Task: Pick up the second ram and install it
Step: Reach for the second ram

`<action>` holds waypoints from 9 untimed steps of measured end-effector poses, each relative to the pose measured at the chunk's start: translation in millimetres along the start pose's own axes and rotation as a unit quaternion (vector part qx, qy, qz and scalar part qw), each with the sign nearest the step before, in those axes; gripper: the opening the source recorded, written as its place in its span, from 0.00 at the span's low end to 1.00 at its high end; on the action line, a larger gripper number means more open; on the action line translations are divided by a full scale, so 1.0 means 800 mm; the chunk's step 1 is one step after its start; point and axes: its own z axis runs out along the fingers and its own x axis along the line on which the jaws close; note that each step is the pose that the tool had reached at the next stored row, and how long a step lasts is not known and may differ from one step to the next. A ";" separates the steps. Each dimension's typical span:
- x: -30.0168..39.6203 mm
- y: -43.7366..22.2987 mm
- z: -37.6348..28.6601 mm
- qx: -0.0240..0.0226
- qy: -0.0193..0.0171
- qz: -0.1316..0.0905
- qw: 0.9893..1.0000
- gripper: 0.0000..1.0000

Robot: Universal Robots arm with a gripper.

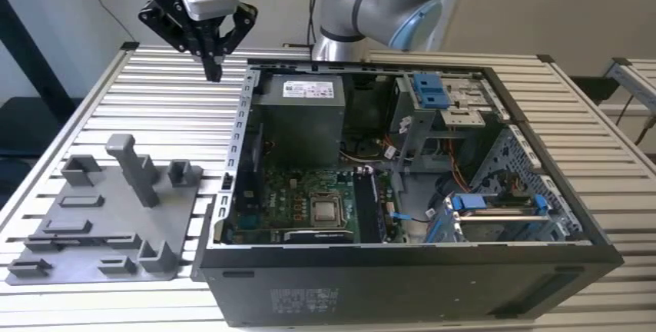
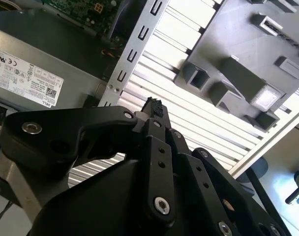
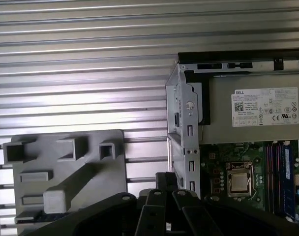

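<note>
Gripper: the black two-finger gripper [image 1: 213, 71] hangs tip-down, its fingers [image 2: 158, 147] pressed together. Nothing is seen between them, so it is judged empty.
Table: the ribbed aluminium slat table [image 1: 164, 101] lies directly beneath the tip.
Case: the open black steel computer case [image 1: 410, 293] has its perforated side wall just beside the gripper. It lies with the opening upward, presumably so parts go in from above.
Holder plate: the grey plastic plate with upright posts [image 1: 180, 224] lies below and beyond the gripper, on the side away from the case. It serves as the parts stand.
Second ram: a thin dark strip [image 1: 87, 238] sits in a long slot at the plate's end farthest from the gripper. It is judged to be the stick, but not with certainty, and it is well apart from the fingers.
Motherboard: the green circuit board [image 1: 292, 194] lies on the case floor.
</note>
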 end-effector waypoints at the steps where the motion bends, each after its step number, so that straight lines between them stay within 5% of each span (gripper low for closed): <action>1: 0.0001 0.0000 -0.0001 0.000 0.000 0.000 1.000 0.11; 9: 0.0139 -0.0010 -0.0003 0.000 0.000 0.000 1.000 0.11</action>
